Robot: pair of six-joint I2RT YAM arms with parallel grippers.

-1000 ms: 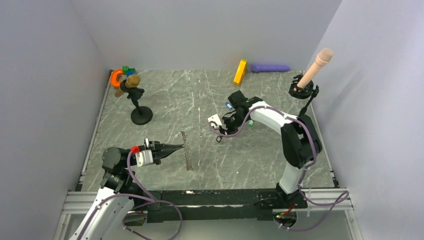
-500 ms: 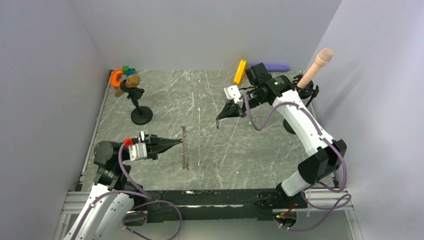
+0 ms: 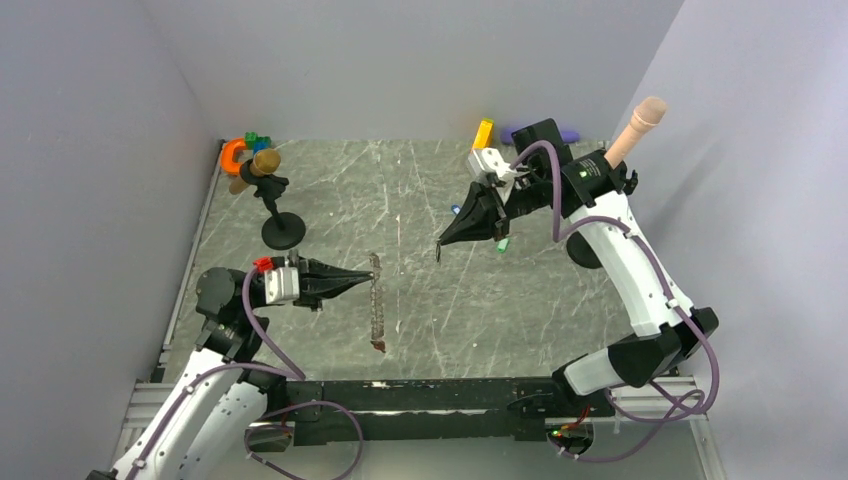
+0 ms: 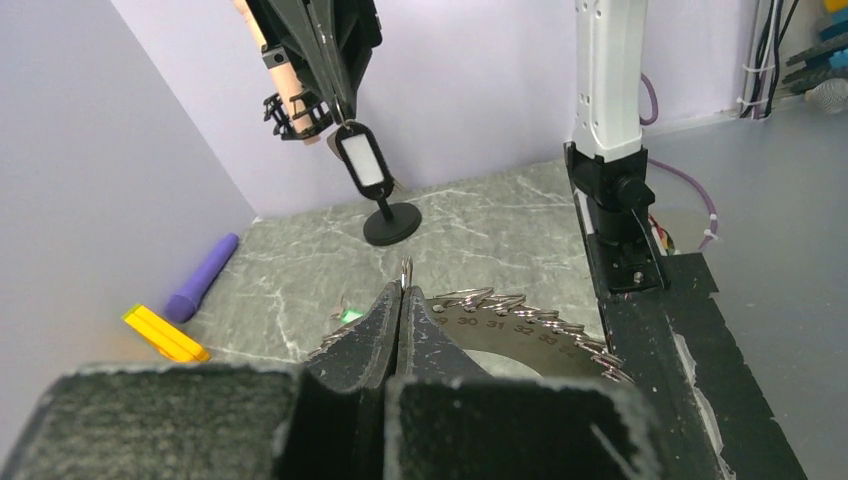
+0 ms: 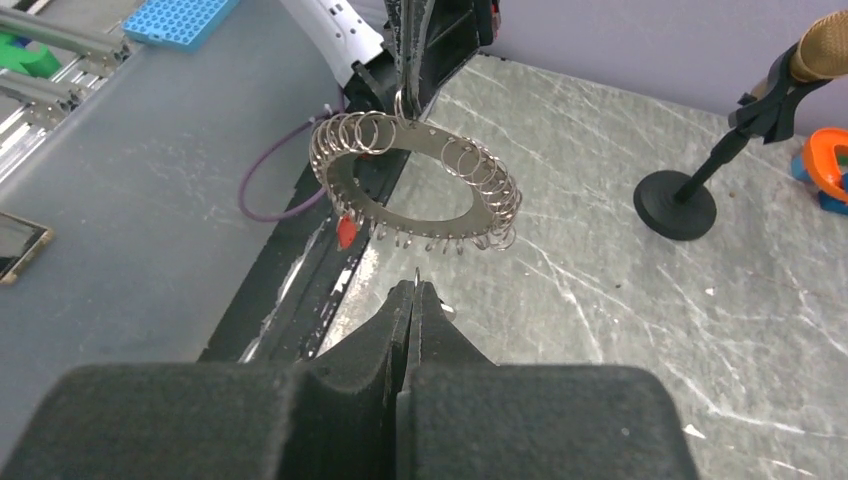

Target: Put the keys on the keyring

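The keyring (image 5: 415, 185), a flat metal disc rimmed with several small wire loops, hangs off the table from my left gripper (image 4: 403, 288), which is shut on one loop. From above the keyring shows edge-on (image 3: 377, 300). A red key (image 5: 345, 232) appears to dangle from its lower rim. My right gripper (image 3: 442, 243) is shut on the wire of the black-rimmed key (image 4: 365, 165), which hangs from its tips in mid-air a hand's width right of the keyring. A green key (image 3: 503, 244) and a blue key (image 3: 456, 210) lie on the table under the right arm.
A black stand holding a brown microphone (image 3: 272, 205) is at the back left, with an orange horseshoe piece (image 3: 233, 155) behind it. A yellow block (image 3: 482, 133) and a purple object (image 4: 200, 278) lie by the back wall. A second stand with a beige microphone (image 3: 630, 135) is at the back right.
My right arm has risen, carrying the black-rimmed key up off the table. My left gripper has moved slightly back, keeping the keyring with it.
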